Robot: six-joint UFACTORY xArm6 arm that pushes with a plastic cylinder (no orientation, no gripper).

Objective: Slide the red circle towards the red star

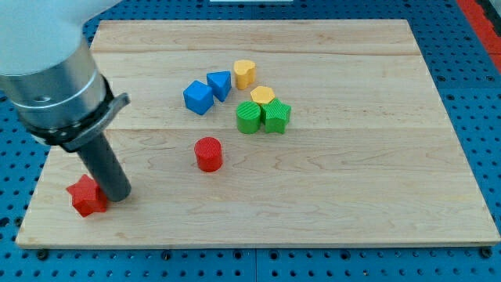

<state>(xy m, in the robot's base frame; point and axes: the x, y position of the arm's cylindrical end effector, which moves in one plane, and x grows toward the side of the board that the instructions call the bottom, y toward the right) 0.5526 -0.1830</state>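
Observation:
The red circle (208, 153) is a short red cylinder standing near the middle of the wooden board (376, 180). The red star (86, 196) lies near the board's bottom-left corner. My tip (119, 196) is at the end of the dark rod, right beside the red star on its right, touching or almost touching it. The red circle is well to the right of my tip and a little higher in the view.
Above the red circle is a cluster: a blue cube (198, 97), a blue triangle (221, 84), a yellow heart-like block (245, 73), a yellow hexagon (262, 95), a green cylinder (249, 117) and a green star-like block (276, 116). The arm's grey body (47, 70) covers the top-left.

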